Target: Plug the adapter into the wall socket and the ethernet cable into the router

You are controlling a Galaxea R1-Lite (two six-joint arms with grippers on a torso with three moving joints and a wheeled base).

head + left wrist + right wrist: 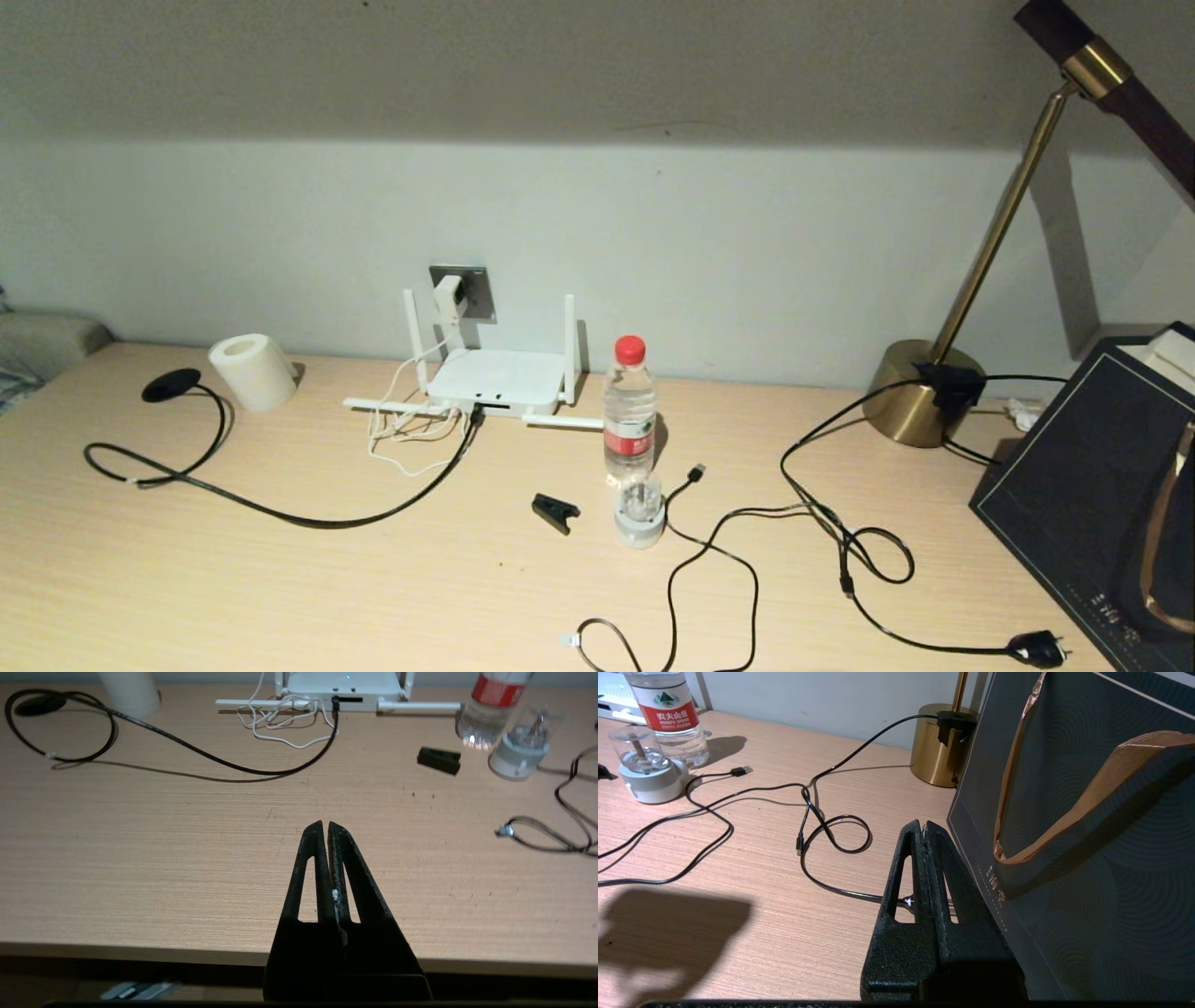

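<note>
Head view: at centre frame the boxy white adapter [449,296] sits in the grey metallic wall socket [474,291], pointing into the wall. Just below it lies the flat white router [497,379], and the glossy black ethernet cable [280,511] reaches its front edge, running lengthwise out toward the left.

Left wrist view: the left gripper [325,826], matte black and tapered, is clenched and empty above the wood-grain table [187,858].

Right wrist view: the right gripper [923,825] is likewise clenched on nothing, beside a dark patterned bag [1087,868].

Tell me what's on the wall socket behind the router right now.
The white adapter sits on the wall socket, covering its left half, cord hanging down to the router. The holes beneath it are hidden.
</note>
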